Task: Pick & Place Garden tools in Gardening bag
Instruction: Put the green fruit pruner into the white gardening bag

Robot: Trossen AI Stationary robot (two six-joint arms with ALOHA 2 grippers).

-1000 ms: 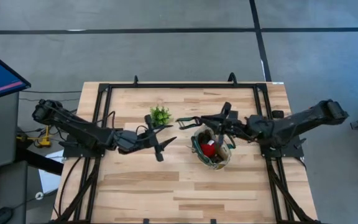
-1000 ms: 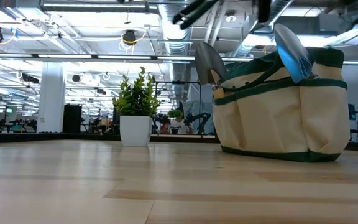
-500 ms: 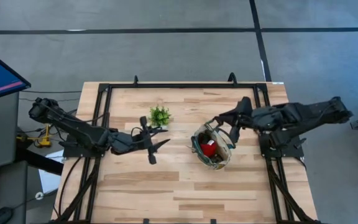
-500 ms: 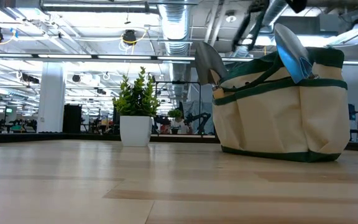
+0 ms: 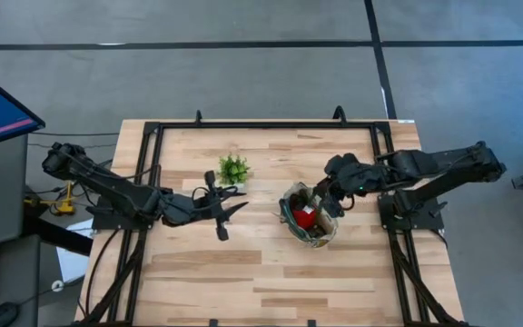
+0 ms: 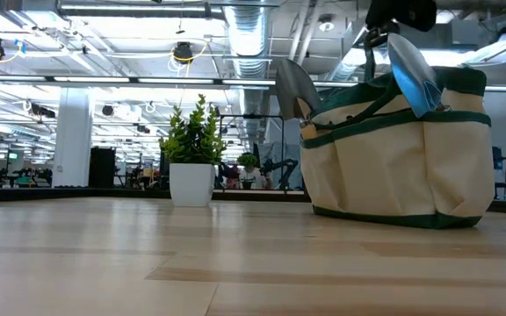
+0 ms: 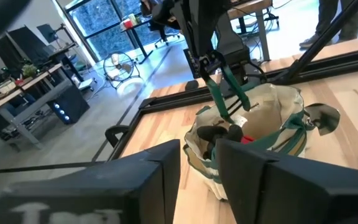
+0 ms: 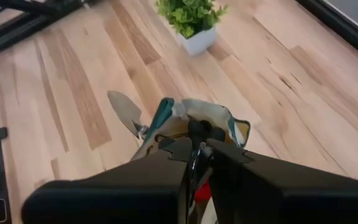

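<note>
Right gripper (image 5: 326, 194) is right over the gardening bag (image 5: 309, 216), fingers clenched on a green loop handle (image 7: 229, 93), which only the left wrist view shows clearly. Left gripper (image 5: 228, 211) hangs released, well off the bag. Low view catches trowel blades (image 6: 414, 63) poking out.

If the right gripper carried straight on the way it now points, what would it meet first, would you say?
Most likely the beige canvas gardening bag with dark green trim: the right gripper sits just above its open top, aimed into it. Depth is uncertain, so a tool inside might come first.
</note>
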